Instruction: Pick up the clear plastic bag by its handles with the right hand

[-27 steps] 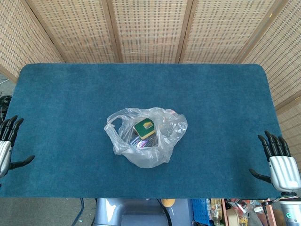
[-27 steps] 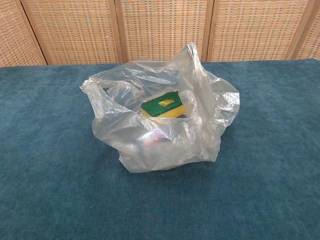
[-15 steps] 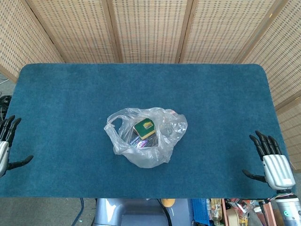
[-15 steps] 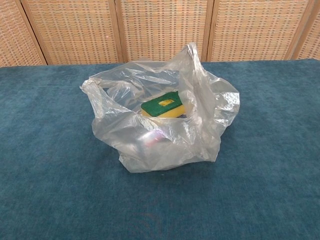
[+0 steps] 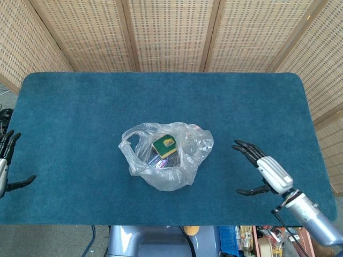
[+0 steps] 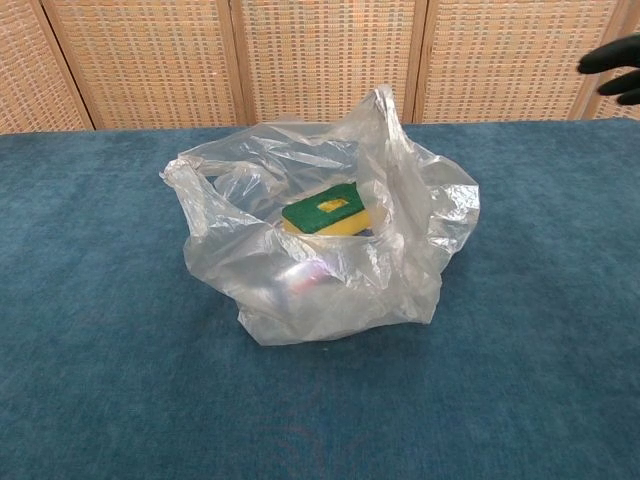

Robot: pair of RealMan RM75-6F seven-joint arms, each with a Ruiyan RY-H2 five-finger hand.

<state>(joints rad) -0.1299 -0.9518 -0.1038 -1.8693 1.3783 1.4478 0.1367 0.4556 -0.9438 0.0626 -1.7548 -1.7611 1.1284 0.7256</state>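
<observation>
Lower right of the head view: right hand point(image 5: 265, 170) now over the blue table point(image 5: 64, 107), fingers spread and pointing toward the middle, thumb out to the near side, holding nothing. Moved inward and up from the table's right edge, where it hung half a second ago. In the chest view only dark fingertips point(image 6: 612, 66) at the upper right edge, so still high and off to the side there.

Far lower left of the head view: left hand point(image 5: 6, 166) at the table's edge, fingers apart and empty, slipped a little further out of frame than before, seemingly idle.

Centre of both views: clear plastic bag point(image 5: 165, 155) sitting slumped on the table, unmoved, mouth open upward. Inside, a yellow sponge with a green top point(image 6: 326, 214) resting on other items too blurred to name. One handle point(image 6: 392, 150) standing up on the right side of the bag in the chest view; the other handle point(image 6: 185, 185) flopped at the left.

Behind the table, woven screens point(image 5: 171, 32) across the top of the frame.

Judged stage: reach just begun, hand well apart from the bag, nothing touched yet. Likely next need: gathering both handles, which lie on opposite sides of the bag's mouth.
</observation>
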